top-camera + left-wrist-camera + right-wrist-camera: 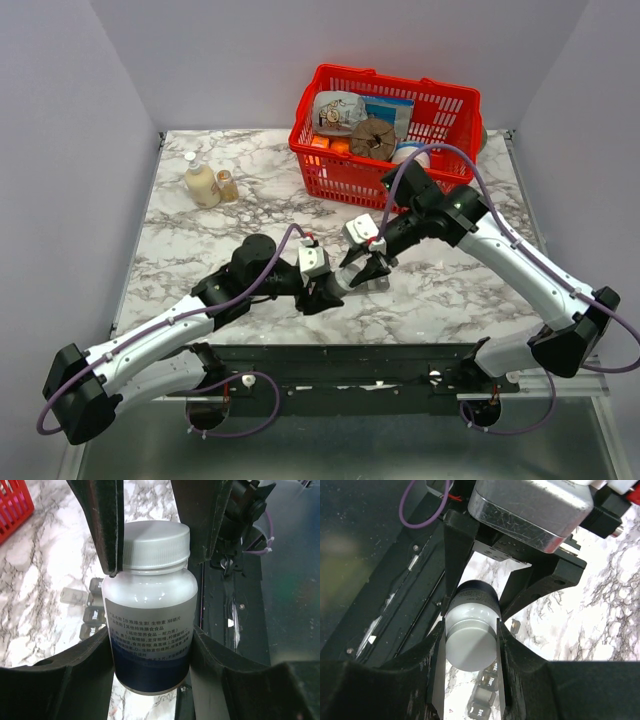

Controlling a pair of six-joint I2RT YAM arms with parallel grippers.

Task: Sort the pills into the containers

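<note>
Top view: the left pincer and right pincer meet tip to tip at mid-desk. The basket sits at 12 o'clock from them.

Left wrist: the left pincer is clamped on the body of a white bottle, and the right one on its cap at 12 o'clock. The containers lie on the desk at 9 o'clock of the bottle.

Right wrist: the containers show at 6 o'clock, under the cap.

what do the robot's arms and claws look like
The left arm and right arm have white links with bulky black joints and a purple cable looped along each. The left claw and right claw are black, with flat tapering fingers.
</note>
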